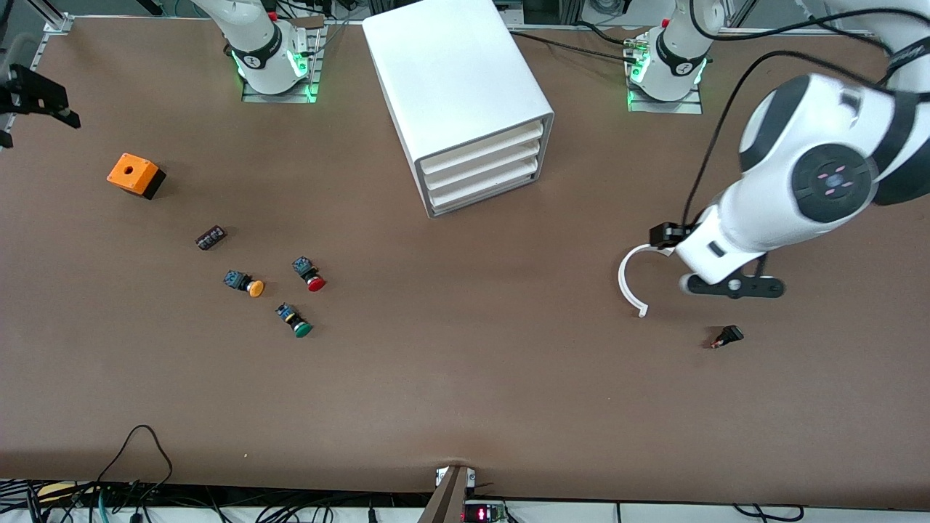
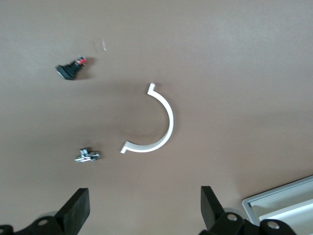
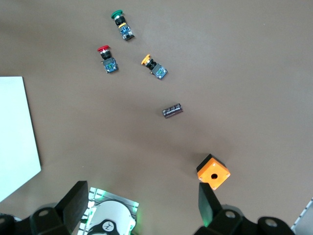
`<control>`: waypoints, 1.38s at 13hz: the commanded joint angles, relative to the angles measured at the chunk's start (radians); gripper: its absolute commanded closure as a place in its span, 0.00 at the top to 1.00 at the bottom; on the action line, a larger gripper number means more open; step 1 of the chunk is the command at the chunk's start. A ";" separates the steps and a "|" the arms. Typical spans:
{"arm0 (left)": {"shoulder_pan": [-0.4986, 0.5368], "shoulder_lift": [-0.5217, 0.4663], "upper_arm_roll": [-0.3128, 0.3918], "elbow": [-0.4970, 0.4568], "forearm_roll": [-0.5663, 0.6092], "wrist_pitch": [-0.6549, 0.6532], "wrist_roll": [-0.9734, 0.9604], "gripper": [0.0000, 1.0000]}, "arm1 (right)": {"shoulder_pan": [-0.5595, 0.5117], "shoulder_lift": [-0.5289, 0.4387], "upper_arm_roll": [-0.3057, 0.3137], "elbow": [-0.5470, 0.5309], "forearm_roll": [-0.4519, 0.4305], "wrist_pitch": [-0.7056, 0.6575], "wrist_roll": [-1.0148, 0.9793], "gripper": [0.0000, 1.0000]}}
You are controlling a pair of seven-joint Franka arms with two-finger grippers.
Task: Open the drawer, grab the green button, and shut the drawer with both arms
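Cabinet (image 1: 465, 94): white, boxy, standing on the brown tabletop (image 1: 472, 392) between the two arm bases; three shallow tray drawers stacked in its front.

Drawer (image 1: 485, 195): lowest of the three, pushed in, flush with the two above.

Green button (image 1: 294, 320): green cap, blue-black body, lying on its side on the tabletop toward the right arm's end, well apart from the cabinet. Nearest to the front camera of three buttons.

Red button (image 1: 309, 274) and orange button (image 1: 244, 282): on their sides just beside the green one, farther from the front camera.

Small dark block (image 1: 210, 237): farther still, between the buttons and the orange box (image 1: 135, 175).

White curved piece (image 1: 631, 280): half-ring, flat on the tabletop toward the left arm's end.

Small black part (image 1: 728, 337): nearer the front camera than the curved piece.

Small metal clip (image 2: 87, 156): near the curved piece, seen in the left wrist view.

Left end effector (image 2: 144, 210): fingers wide apart, holding nothing, over the tabletop beside the curved piece.

Right end effector (image 3: 142, 208): fingers wide apart, holding nothing, high up at the right arm's end of the tabletop.
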 commanded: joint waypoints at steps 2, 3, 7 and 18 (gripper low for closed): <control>-0.125 -0.171 0.290 -0.120 -0.155 0.066 0.150 1.00 | -0.006 -0.020 -0.003 -0.010 -0.013 -0.059 0.036 1.00; -0.136 -0.214 0.352 -0.183 -0.188 0.130 0.194 1.00 | -0.006 -0.032 -0.004 -0.011 -0.013 -0.067 0.023 1.00; -0.134 -0.361 0.401 -0.327 -0.184 0.198 0.297 1.00 | -0.006 -0.144 -0.070 -0.074 -0.008 -0.033 0.023 1.00; -0.208 -0.440 0.527 -0.378 -0.182 0.160 0.302 1.00 | 0.026 -0.115 -0.001 -0.219 -0.011 0.188 0.132 1.00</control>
